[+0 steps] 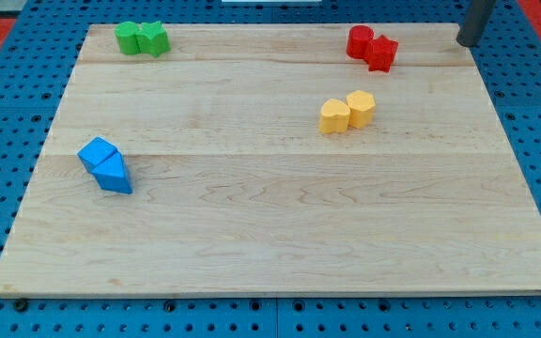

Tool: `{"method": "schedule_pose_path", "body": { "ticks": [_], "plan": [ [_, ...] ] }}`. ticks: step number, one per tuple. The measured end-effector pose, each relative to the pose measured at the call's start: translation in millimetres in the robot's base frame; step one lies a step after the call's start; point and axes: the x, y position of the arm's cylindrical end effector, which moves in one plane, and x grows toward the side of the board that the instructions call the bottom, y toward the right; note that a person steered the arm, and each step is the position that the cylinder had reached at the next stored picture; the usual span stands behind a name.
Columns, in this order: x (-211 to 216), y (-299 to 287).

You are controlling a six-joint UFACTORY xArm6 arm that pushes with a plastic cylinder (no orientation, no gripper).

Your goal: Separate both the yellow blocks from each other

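Two yellow blocks sit touching each other in the upper right part of the wooden board (270, 235): a rounded yellow block (335, 116) on the left and a yellow hexagonal block (361, 108) on the right. My tip (466, 41) is at the view's top right corner, at the board's far right edge. It stands well to the right of and above the yellow pair, apart from every block.
Two red blocks (372, 47) touch each other above the yellow pair. Two green blocks (142, 38) touch at the top left. Two blue blocks (106, 165) touch at the left. A blue grid surface surrounds the board.
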Motion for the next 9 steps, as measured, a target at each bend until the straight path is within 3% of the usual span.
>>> {"method": "schedule_pose_path", "body": {
  "ticks": [1,3,5,7,8,9],
  "plan": [
    [0,0],
    [86,14],
    [132,-127],
    [149,-221],
    [147,-231],
    [145,-179]
  ]
}}
